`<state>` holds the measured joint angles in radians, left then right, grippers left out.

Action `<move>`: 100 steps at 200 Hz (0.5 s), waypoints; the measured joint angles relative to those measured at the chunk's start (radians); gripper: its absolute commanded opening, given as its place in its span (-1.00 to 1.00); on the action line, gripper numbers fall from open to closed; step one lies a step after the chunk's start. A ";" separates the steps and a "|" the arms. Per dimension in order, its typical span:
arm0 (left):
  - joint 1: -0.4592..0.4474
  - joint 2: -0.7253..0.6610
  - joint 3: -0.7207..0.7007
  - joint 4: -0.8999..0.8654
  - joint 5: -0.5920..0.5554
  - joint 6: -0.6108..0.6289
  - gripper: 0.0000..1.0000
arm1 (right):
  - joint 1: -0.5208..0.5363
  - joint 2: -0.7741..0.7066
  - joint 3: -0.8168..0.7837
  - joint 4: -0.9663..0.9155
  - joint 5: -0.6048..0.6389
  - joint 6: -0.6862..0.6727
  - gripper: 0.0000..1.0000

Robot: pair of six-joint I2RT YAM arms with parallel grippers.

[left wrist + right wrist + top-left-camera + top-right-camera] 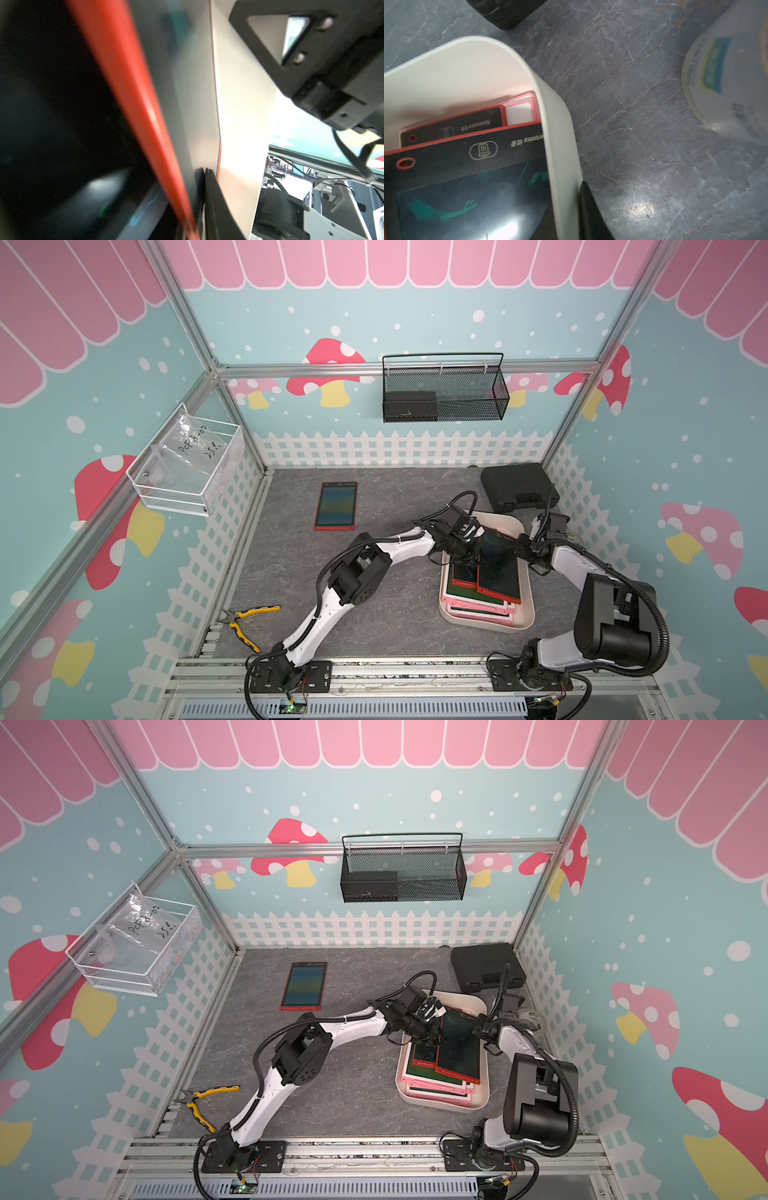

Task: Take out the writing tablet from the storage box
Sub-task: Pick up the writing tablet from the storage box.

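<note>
The cream-white storage box [524, 616] [478, 1100] sits at the table's right side and holds a stack of red-framed and pink-framed tablets. The top writing tablet [500, 568] [461, 1048] [467, 187], dark with a red frame, lies tilted along the box's right wall. My left gripper [471, 558] [434, 1038] is shut on its left edge. In the left wrist view the tablet's red edge [128, 83] runs between the jaws, blurred. My right gripper [519, 549] [566, 197] clamps the box's right wall [560, 145]. One finger [588, 207] lies against the outside; the inner one is hidden.
Another red-framed tablet [336, 506] lies flat at the back left of the table. A black hard case [517, 487] stands behind the box. Yellow pliers [245, 622] lie front left. A pale round object with a blue label [726, 83] sits right of the box. Wire baskets [444, 389] [187, 464] hang on the walls.
</note>
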<state>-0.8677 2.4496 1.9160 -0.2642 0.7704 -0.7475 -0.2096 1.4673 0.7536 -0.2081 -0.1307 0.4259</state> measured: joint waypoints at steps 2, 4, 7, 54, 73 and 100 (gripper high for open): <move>0.000 -0.001 0.000 0.000 0.000 0.000 -0.90 | 0.000 0.000 0.000 0.000 -0.002 -0.002 -0.54; 0.000 -0.002 0.000 0.000 0.000 0.000 -0.91 | 0.000 0.000 0.000 0.000 -0.003 -0.001 -0.53; 0.000 -0.003 0.000 0.000 -0.001 0.000 -0.92 | 0.001 0.000 0.000 0.000 -0.005 0.001 -0.50; -0.002 -0.012 0.001 -0.012 -0.013 0.000 -1.00 | -0.003 -0.031 0.006 -0.016 -0.045 0.002 -0.09; -0.002 -0.038 -0.010 -0.016 -0.018 0.005 -1.00 | -0.013 -0.067 0.029 -0.032 -0.060 0.004 0.09; -0.002 -0.099 -0.038 -0.032 -0.035 0.033 -1.00 | -0.025 -0.128 0.070 -0.043 -0.068 0.000 0.13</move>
<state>-0.8696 2.3508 1.8782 -0.2958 0.7353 -0.7147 -0.2348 1.3392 0.8238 -0.2516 -0.1986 0.4263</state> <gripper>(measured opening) 0.086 0.562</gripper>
